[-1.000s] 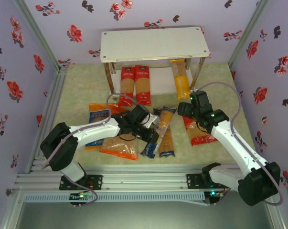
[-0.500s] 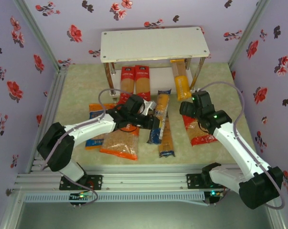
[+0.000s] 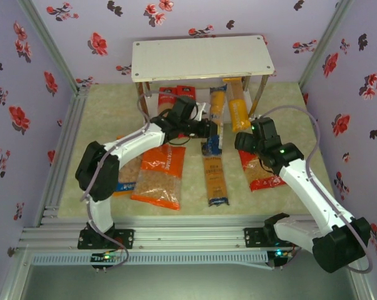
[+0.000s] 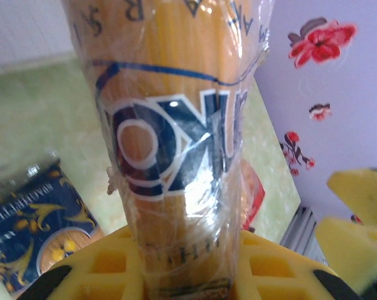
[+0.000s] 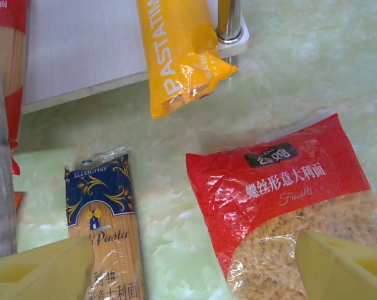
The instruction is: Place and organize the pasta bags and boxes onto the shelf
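Just in front of the shelf (image 3: 201,57), the left arm (image 3: 135,140) is stretched far across the desk (image 3: 100,112), and the left jaws are clamped on the tan-and-blue pack (image 3: 216,109). The pack points lengthwise toward the shelf, its far end at the lower tier, right between the red packs (image 3: 187,92) and the yellow-orange pack (image 3: 237,109). The left wrist view shows it up close: the clear wrapper and blue logo (image 4: 175,125) sit snug against the yellow pad at the bottom of the picture.

On the lower tier, the two red packs lie side by side at the left, partly hidden by the arm. The yellow-orange pack is over at the right beside a metal leg (image 5: 229,19), its near end sticking out past the board's edge.

Over to the right, the right arm (image 3: 304,181) has the right jaws spread wide and gripping nothing, poised above the far end of the red bag (image 5: 282,200), which lies flat on the desk. To its left, the dark blue pack (image 5: 100,212) lies lengthwise on the desk, its far end near the left jaws.

At the near left, the orange bag (image 3: 160,178) lies flat, with the blue bag (image 3: 127,170) beside it on the left, largely covered by the left arm.
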`<action>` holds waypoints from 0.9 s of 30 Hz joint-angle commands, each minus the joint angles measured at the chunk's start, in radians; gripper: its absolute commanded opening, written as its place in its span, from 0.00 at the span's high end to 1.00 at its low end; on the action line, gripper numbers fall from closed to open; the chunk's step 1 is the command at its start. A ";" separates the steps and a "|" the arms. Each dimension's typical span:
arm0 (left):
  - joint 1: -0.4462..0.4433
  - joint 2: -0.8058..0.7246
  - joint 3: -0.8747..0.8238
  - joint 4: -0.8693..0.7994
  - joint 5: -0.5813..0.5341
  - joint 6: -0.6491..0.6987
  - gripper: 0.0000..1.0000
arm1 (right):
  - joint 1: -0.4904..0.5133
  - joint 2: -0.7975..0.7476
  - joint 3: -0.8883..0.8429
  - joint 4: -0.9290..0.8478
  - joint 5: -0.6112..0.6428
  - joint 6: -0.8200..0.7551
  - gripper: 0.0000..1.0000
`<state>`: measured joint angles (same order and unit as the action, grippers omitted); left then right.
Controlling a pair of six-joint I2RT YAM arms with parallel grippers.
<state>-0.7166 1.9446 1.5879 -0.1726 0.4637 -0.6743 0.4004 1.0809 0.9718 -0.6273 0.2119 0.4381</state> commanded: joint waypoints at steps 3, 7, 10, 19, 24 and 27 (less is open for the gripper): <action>0.015 0.086 0.136 0.011 -0.010 0.022 1.00 | -0.002 0.010 0.034 -0.010 -0.018 -0.022 0.16; 0.018 0.138 0.195 -0.015 -0.069 0.027 1.00 | -0.003 0.013 0.034 0.001 -0.030 -0.026 0.16; 0.021 0.166 0.236 -0.014 -0.114 0.030 1.00 | -0.003 0.017 0.037 0.014 -0.040 -0.027 0.15; 0.038 0.284 0.391 -0.061 -0.155 0.039 1.00 | -0.009 0.048 0.035 0.030 -0.060 -0.040 0.15; 0.052 0.323 0.457 -0.103 -0.190 0.057 1.00 | -0.017 0.056 0.028 0.041 -0.070 -0.041 0.15; 0.062 0.344 0.509 -0.133 -0.198 0.067 1.00 | -0.020 0.062 0.028 0.048 -0.075 -0.044 0.15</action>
<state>-0.6735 2.2955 2.0022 -0.3595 0.2867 -0.6556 0.3874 1.1336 0.9848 -0.6014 0.1520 0.4156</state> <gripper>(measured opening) 0.232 0.848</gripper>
